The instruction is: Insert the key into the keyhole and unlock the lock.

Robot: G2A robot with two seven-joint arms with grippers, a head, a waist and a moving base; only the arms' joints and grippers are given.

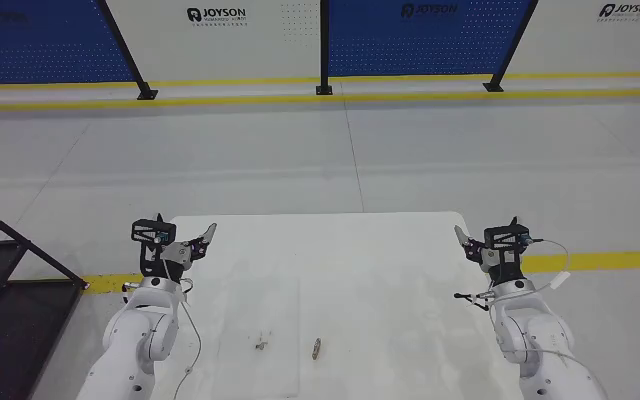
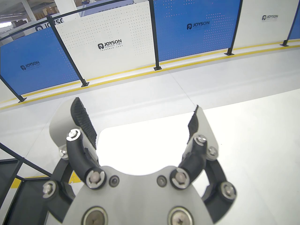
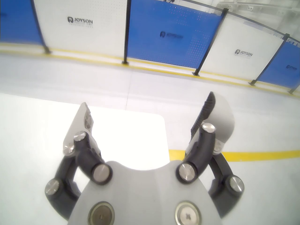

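- Left hand (image 2: 136, 105): fingers spread wide, holding nothing, over the far left corner of the white surface (image 1: 400, 300).
- Right hand (image 3: 147, 99): fingers spread wide, empty, at the far right corner.
- Small pale item (image 1: 262, 345) and slim brownish item (image 1: 316, 348): lying on the near part of the surface, left of centre, near each other but apart, well clear of both hands. Too small to tell key from lock.
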